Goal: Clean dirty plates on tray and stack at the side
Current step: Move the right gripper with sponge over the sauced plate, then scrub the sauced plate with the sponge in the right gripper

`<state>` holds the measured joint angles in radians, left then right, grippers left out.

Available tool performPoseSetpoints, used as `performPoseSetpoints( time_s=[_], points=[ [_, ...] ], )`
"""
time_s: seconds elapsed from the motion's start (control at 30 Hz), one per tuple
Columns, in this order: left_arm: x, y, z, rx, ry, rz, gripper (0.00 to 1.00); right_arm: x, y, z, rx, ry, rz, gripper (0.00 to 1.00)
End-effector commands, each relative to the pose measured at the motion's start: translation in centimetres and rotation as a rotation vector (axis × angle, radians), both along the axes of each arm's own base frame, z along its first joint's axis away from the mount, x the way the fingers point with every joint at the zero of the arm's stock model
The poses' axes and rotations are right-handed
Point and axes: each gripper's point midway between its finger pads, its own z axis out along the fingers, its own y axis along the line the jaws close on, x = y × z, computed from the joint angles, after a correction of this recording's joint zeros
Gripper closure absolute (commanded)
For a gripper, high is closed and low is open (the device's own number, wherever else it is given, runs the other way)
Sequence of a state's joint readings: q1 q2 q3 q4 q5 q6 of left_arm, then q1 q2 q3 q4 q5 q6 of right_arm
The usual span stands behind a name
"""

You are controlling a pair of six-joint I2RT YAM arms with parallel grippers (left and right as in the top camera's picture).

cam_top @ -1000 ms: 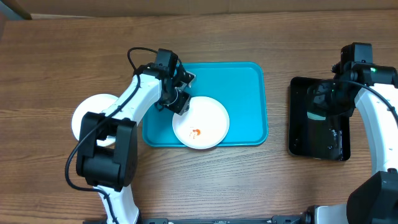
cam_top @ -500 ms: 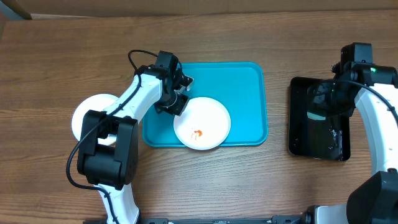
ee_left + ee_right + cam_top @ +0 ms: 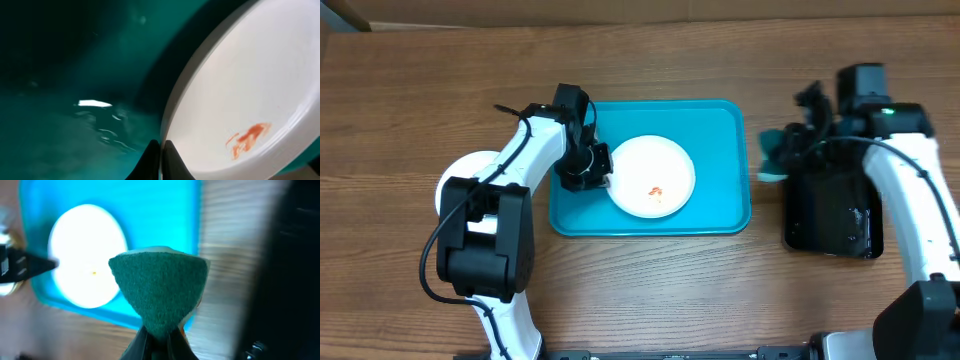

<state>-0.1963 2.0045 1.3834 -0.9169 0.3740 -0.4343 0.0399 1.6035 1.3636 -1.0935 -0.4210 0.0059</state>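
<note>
The plate (image 3: 652, 190) is lying on the tray (image 3: 720, 130) and is showing an orange smear, so it is not yet wiped. The left gripper (image 3: 602, 178) is pinching its left rim. The right gripper (image 3: 159, 337) is clamping a green sponge (image 3: 157, 290), hovering between the tray and the black tray (image 3: 830, 220). A side plate (image 3: 455, 190) is sitting on the table (image 3: 640, 290) left of the tray, seemingly finished.

a robot lab bench (wood-grain table (image 3: 400, 100)); two arms (image 3: 523, 157) alongside

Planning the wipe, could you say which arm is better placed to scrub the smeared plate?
Probably right: the right gripper holds the sponge beside the tray; the left gripper pinches the plate rim.
</note>
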Motion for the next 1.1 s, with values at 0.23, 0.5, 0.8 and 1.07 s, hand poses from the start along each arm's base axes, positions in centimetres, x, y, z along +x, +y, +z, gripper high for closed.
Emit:
performPoseSetpoints(
  time_s=[0.23, 0.5, 0.8, 1.07],
  points=[
    [-0.9, -2.6, 0.1, -0.066, 0.086, 0.084, 0.96, -1.3, 8.7, -4.6, -0.133, 0.063, 0.233, 0.96],
    [-1.5, -1.5, -1.0, 0.101, 0.063, 0.058, 0.96, -1.5, 11.9, -7.3, -0.132, 0.093, 0.267, 0.96],
    [-2.4, -2.7, -1.7, 0.191, 0.047, 0.050, 0.96, -2.3, 13.5, -8.3, -0.138, 0.109, 0.305, 0.96],
    [-2.2, -3.1, -1.7, 0.187, 0.035, 0.052, 0.96, -3.7, 14.5, -11.1, -0.155, 0.170, 0.328, 0.96]
  ],
)
